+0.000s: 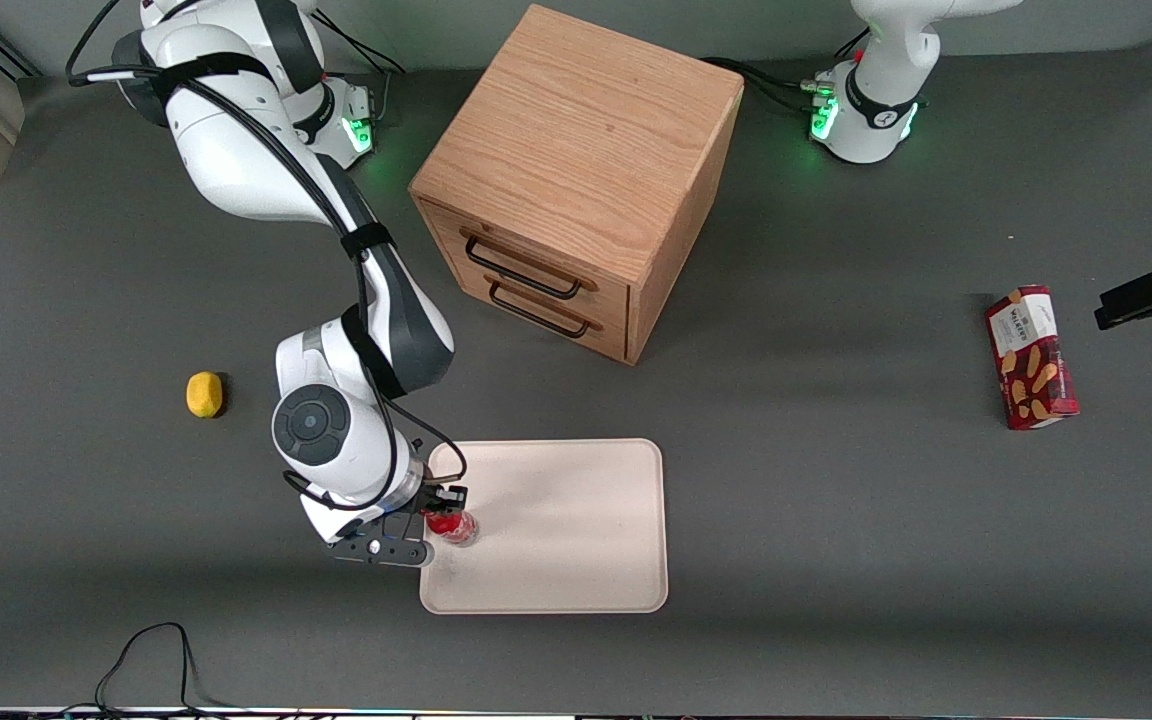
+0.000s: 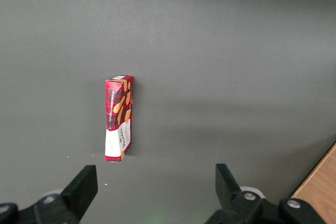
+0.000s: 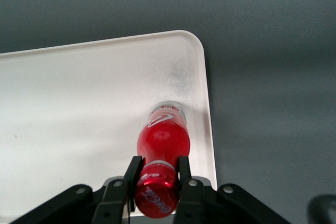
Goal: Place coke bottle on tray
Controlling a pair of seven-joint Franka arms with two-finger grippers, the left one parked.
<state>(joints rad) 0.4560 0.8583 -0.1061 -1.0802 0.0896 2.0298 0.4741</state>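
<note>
The coke bottle [image 3: 161,145] is a small red bottle with a red cap. It stands upright on the cream-pink tray [image 3: 79,103], close to the tray's rim at the working arm's end. In the front view the bottle [image 1: 454,526] shows just inside that edge of the tray [image 1: 576,520]. My gripper [image 3: 157,170] is above the bottle, with its fingers [image 3: 133,169] shut on the bottle's cap. In the front view the gripper [image 1: 441,512] sits over the tray's edge.
A wooden two-drawer cabinet [image 1: 576,180] stands farther from the front camera than the tray. A yellow lemon [image 1: 204,393] lies toward the working arm's end. A red snack box [image 1: 1031,357] lies toward the parked arm's end and also shows in the left wrist view [image 2: 119,117].
</note>
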